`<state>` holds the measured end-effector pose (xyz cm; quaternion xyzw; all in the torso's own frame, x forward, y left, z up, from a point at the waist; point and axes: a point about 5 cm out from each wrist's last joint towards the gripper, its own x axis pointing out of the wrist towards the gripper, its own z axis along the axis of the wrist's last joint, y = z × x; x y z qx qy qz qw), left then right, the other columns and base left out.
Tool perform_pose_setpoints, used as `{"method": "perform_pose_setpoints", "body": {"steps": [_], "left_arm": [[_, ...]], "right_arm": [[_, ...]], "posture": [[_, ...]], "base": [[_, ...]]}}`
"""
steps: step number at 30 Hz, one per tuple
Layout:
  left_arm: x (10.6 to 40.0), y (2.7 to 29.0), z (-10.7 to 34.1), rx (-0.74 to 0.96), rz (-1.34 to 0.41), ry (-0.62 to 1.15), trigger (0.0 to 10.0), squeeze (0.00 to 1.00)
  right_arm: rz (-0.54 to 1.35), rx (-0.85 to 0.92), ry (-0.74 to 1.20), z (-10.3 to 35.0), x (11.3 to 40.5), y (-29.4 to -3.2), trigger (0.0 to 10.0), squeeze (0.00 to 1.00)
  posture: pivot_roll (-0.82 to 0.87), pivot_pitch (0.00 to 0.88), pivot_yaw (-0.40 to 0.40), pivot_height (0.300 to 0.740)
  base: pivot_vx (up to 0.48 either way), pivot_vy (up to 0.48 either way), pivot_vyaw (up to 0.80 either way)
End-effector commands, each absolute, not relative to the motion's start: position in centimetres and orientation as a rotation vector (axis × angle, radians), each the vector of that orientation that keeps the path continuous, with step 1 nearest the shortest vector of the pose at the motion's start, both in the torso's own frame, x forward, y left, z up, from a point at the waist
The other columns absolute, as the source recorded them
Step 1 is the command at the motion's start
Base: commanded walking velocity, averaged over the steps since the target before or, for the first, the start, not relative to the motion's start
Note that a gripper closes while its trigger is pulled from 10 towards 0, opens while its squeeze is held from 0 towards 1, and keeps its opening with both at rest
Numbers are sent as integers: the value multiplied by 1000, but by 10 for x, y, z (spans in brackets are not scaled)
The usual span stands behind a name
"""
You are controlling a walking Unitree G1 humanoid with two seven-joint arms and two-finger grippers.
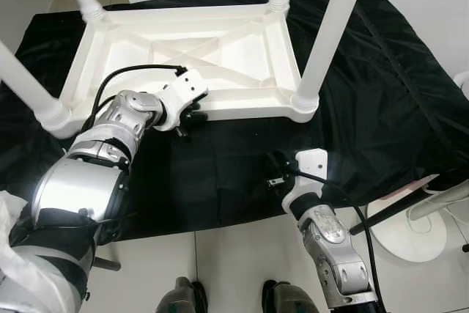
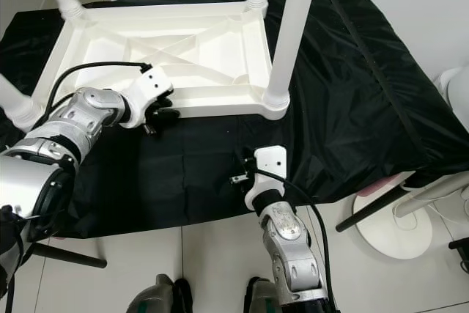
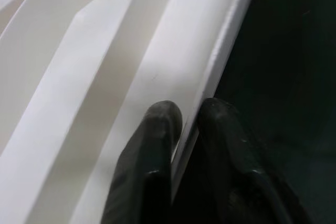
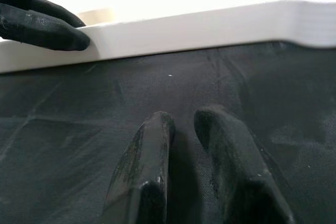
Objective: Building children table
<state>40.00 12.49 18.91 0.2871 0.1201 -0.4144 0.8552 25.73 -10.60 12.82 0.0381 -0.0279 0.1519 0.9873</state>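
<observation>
A white plastic children's table point(image 1: 220, 49) lies upside down on a black cloth point(image 1: 381, 93). Its legs point up: one at the near right corner point(image 1: 333, 20), one at the near left point(image 1: 22, 82) and two at the back. My left gripper point(image 1: 189, 116) is shut on the table's near rim point(image 1: 242, 113). In the left wrist view the two fingers point(image 3: 157, 129) pinch that thin edge point(image 3: 220, 61). My right gripper point(image 1: 275, 170) rests low over the cloth in front of the table, slightly open and holding nothing point(image 4: 181, 121). The rim point(image 4: 210, 24) lies just ahead of it.
The cloth covers the worktop under and around the table. A white round stand base point(image 1: 410, 225) with a dark rod point(image 1: 396, 207) sits at the right on the tiles. My feet point(image 1: 183, 295) stand at the cloth's near edge.
</observation>
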Motion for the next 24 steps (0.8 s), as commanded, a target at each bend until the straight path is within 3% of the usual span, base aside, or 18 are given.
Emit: {"method": "perform_pose_setpoints", "body": {"steps": [1, 3, 10, 15, 16, 18, 19, 24], "left_arm": [[393, 133, 166, 555, -871, 337, 0, 0], [386, 124, 162, 519, -990, 295, 0, 0], [371, 110, 149, 461, -1146, 226, 0, 0], [360, 93, 139, 407, -1085, 158, 0, 0], [358, 87, 139, 402, -1042, 123, 5608, 0], [357, 83, 138, 399, -1013, 100, 5608, 0], [358, 78, 138, 383, -972, 90, 10000, 0], [356, 62, 141, 286, -885, 39, 10000, 0]], "right_arm": [[305, 83, -50, 126, 255, -104, 10000, 0], [314, 82, -49, 126, 256, -102, 10000, 0], [326, 80, -48, 126, 257, -101, 10000, 0], [333, 82, -46, 125, 257, -99, 10000, 0], [334, 83, -45, 125, 258, -98, 10000, 0], [335, 84, -44, 125, 258, -98, 10000, 0], [340, 86, -44, 125, 259, -96, 10000, 0], [352, 85, -48, 126, 262, -93, 10000, 0]], "posture": [[-203, 146, 104, 740], [-189, 145, 98, 740], [-173, 146, 96, 740], [-162, 147, 91, 740], [-156, 147, 87, 740], [-156, 147, 87, 740], [-148, 146, 81, 740], [-132, 141, 66, 740]], "base": [[0, 0, 0], [0, 0, 0], [0, 0, 0], [0, 0, 0], [0, 0, 0], [0, 0, 0], [0, 0, 0], [0, 0, 0]]}}
